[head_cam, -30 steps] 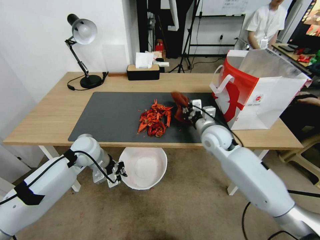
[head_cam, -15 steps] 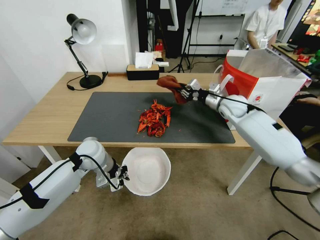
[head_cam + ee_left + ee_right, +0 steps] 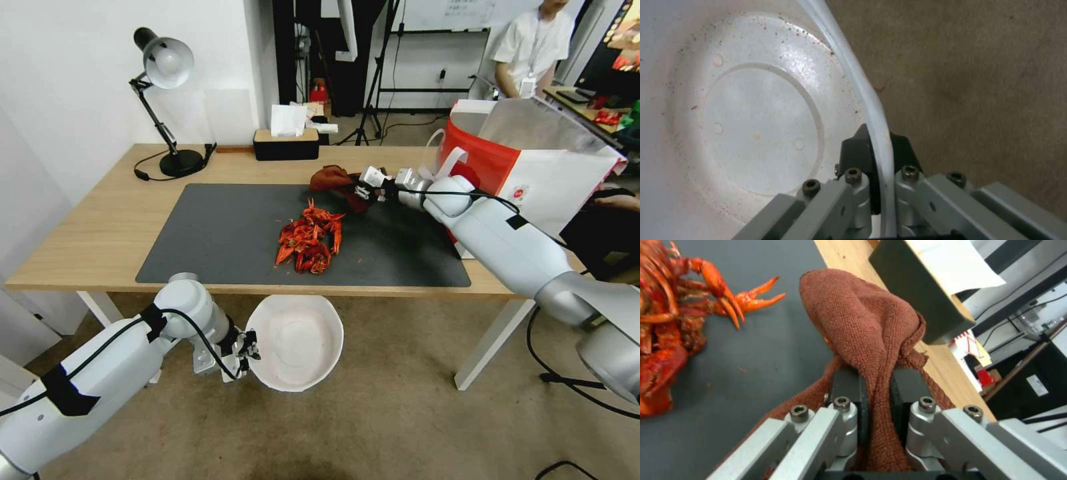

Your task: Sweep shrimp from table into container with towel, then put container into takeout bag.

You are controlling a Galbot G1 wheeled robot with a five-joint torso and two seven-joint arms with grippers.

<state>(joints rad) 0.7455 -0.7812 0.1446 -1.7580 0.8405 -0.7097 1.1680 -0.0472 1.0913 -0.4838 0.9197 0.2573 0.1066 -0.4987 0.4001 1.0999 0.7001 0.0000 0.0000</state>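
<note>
Bare mat (image 3: 213, 233) lies open left of the shrimp (image 3: 309, 240); takeout bag (image 3: 533, 180) blocks the right; tissue box (image 3: 287, 143) stands behind.

Your head view looks forward and down over the table (image 3: 100, 220), both arms in frame. Your left wrist view sits close against the container (image 3: 751, 133) rim, facing floor. Your right wrist view looks closely along its fingers (image 3: 849, 386) across the mat (image 3: 764, 350); head view shares both spots.

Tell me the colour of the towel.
Reddish brown; the towel shows best in the right wrist view.
</note>
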